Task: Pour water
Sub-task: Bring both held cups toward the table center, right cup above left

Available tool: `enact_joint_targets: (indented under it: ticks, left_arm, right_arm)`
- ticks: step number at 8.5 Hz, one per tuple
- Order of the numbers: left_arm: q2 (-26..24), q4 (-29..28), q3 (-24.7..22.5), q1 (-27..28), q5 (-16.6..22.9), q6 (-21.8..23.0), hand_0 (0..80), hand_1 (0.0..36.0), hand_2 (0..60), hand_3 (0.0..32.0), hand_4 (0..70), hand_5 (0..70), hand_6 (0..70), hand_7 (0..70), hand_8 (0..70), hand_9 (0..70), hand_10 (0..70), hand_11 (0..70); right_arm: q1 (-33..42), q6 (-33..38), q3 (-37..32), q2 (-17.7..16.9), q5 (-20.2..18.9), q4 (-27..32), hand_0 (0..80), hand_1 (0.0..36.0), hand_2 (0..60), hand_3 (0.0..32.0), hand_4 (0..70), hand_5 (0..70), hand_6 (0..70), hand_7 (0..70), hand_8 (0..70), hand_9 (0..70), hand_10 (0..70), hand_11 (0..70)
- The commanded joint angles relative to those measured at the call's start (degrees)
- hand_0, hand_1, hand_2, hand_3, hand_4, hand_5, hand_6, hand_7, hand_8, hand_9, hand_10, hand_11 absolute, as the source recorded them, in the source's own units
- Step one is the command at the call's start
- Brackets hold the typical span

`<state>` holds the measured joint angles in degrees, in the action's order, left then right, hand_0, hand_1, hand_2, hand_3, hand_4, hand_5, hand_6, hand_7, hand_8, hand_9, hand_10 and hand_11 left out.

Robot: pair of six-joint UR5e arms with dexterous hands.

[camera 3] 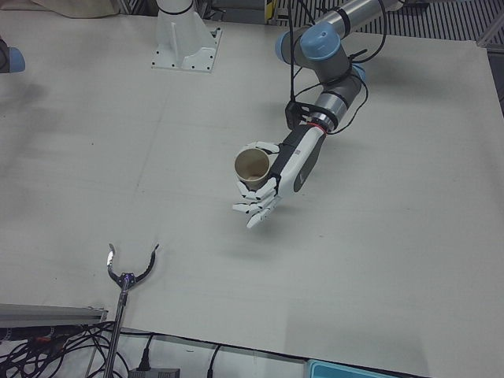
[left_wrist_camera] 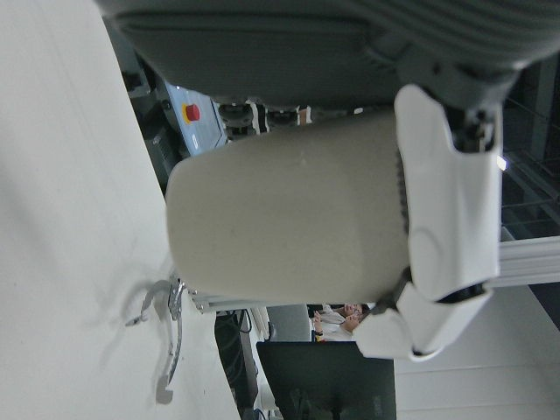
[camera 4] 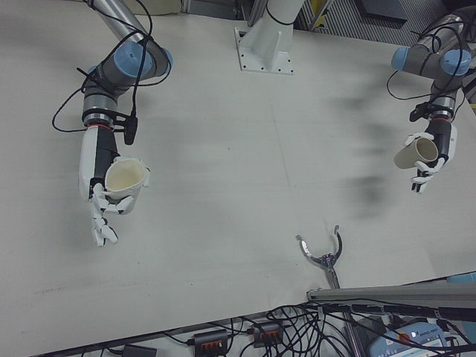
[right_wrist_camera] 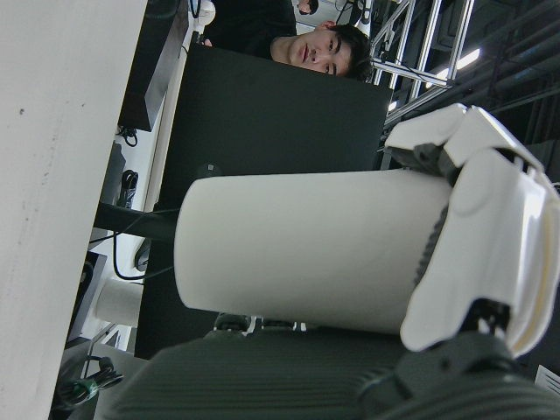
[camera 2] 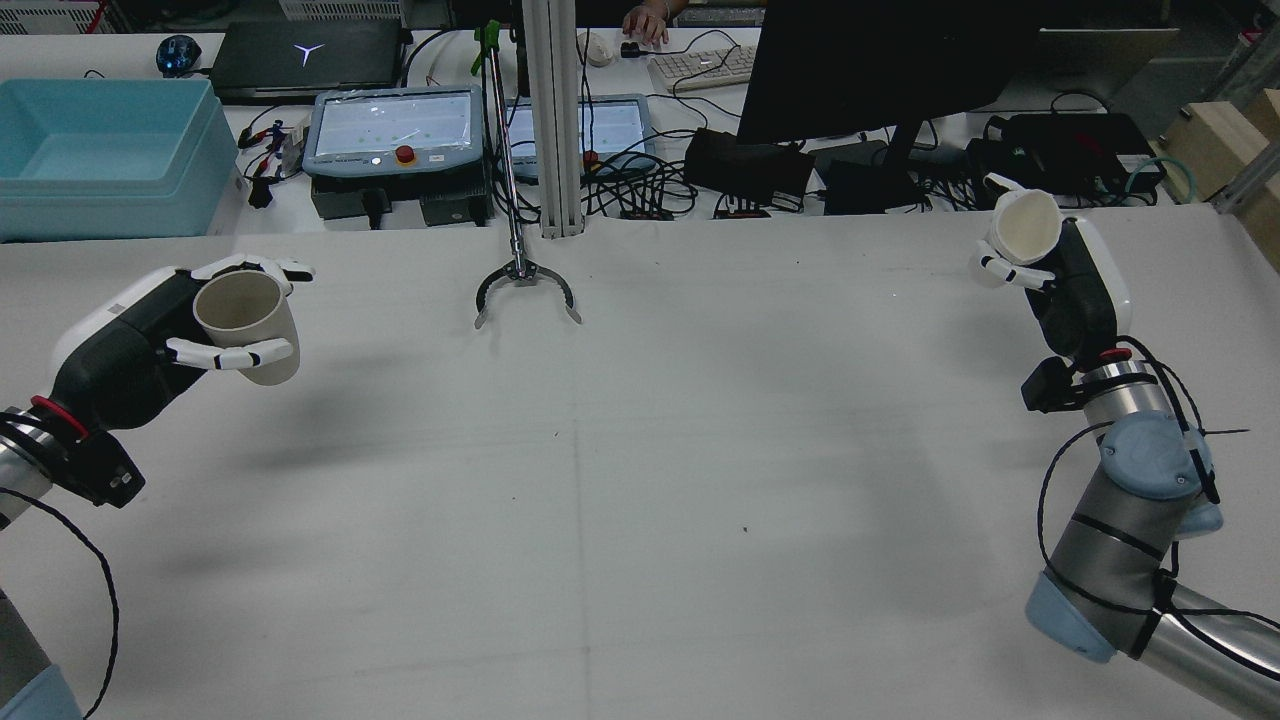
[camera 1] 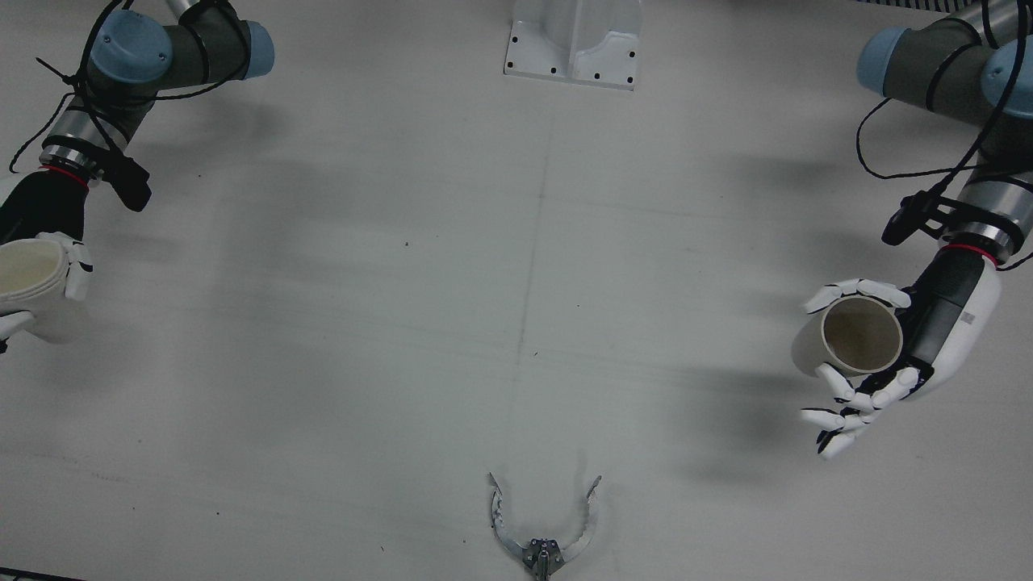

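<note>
So each hand gripped a paper cup above the table [camera 2: 640,480]: left hand [camera 2: 150,335] the beige cup [camera 2: 245,315], right hand [camera 2: 1070,280] the white cup [camera 2: 1025,228].

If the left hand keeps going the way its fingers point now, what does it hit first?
Probably nothing soon: the left hand, holding its cup, points across bare table. The grabber tool looks off that line, though depth is unclear.

A beige cup [camera 2: 247,324], a white cup [camera 2: 1027,226], a pale grey table [camera 2: 640,450].

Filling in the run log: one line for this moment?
left hand: holds cup aloft | right hand: holds cup aloft | cups far apart
</note>
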<state>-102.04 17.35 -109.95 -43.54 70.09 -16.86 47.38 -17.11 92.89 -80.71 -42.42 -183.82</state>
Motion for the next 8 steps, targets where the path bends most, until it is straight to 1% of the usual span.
enact_joint_targets:
  ticks: [1, 2, 3, 4, 5, 6, 7, 8]
  left_arm:
    - [-9.5, 6.2, 0.9, 5.1, 0.1, -0.3, 53.7, 36.0, 60.0, 0.0, 27.0, 70.0, 15.4, 31.9, 5.7, 11.4, 5.7, 11.1]
    - [-11.7, 7.4, 1.4, 6.3, 0.0, -0.5, 53.8, 36.0, 60.0, 0.0, 27.0, 70.0, 15.5, 32.0, 5.8, 11.6, 5.7, 11.2]
    - [-13.7, 8.4, 1.8, 7.9, 0.0, -1.0, 53.6, 36.0, 60.0, 0.0, 27.1, 70.0, 15.6, 32.1, 5.9, 11.7, 5.9, 11.3]
    - [-16.2, 9.7, 1.8, 8.5, 0.0, -1.9, 53.7, 36.0, 60.0, 0.0, 27.7, 70.0, 15.9, 32.6, 6.2, 12.1, 6.0, 11.6]
    - [-19.0, 10.7, 1.9, 9.1, 0.0, -3.4, 53.5, 36.0, 60.0, 0.0, 28.5, 70.0, 16.3, 33.1, 6.7, 12.6, 6.3, 12.0]
    - [-22.7, 12.0, 3.4, 9.6, 0.0, -5.4, 53.6, 36.0, 60.0, 0.0, 28.5, 70.0, 16.3, 33.2, 6.8, 12.7, 6.3, 12.0]
    - [-26.2, 12.0, 6.7, 9.8, 0.1, -5.5, 53.5, 36.0, 60.0, 0.0, 29.0, 70.0, 16.5, 33.3, 7.0, 12.9, 6.4, 12.1]
    - [-27.1, 12.0, 7.5, 10.7, 0.1, -5.5, 53.1, 36.0, 60.0, 0.0, 28.4, 70.0, 16.1, 32.7, 7.0, 13.0, 6.5, 12.2]
  right_arm:
    - [3.9, -3.4, 8.9, 0.1, -2.5, -3.6, 52.2, 26.8, 44.8, 0.0, 16.5, 70.0, 11.0, 20.5, 4.8, 9.6, 4.0, 7.7]
    - [4.3, -4.0, 10.3, 0.3, -2.6, -4.4, 51.9, 26.5, 44.2, 0.0, 15.8, 70.0, 10.8, 20.3, 4.6, 9.4, 3.9, 7.5]
    - [4.1, -4.5, 10.6, 1.3, -3.4, -4.7, 51.7, 26.6, 45.6, 0.0, 15.5, 70.0, 10.9, 20.4, 4.5, 9.2, 3.7, 7.2]
    - [5.1, -7.6, 12.3, 2.7, -6.7, -5.0, 51.4, 27.1, 47.6, 0.0, 15.3, 70.0, 10.9, 20.4, 4.3, 9.0, 3.5, 7.1]
    - [5.4, -11.5, 15.8, 3.5, -8.1, -7.4, 51.8, 27.2, 47.5, 0.0, 15.7, 70.0, 11.1, 20.4, 4.0, 8.4, 3.4, 6.9]
    - [5.4, -13.5, 18.0, 4.2, -8.1, -8.5, 52.2, 27.4, 46.8, 0.0, 15.9, 70.0, 11.2, 20.8, 4.0, 8.4, 3.4, 6.9]
    - [5.3, -15.0, 18.5, 6.0, -8.3, -8.6, 51.8, 26.9, 46.3, 0.0, 15.9, 70.0, 11.3, 21.0, 4.2, 8.7, 3.5, 7.1]
    - [3.4, -16.8, 19.3, 7.3, -7.9, -8.7, 51.4, 26.3, 45.5, 0.0, 15.6, 70.0, 11.3, 20.8, 4.3, 8.9, 3.8, 7.3]
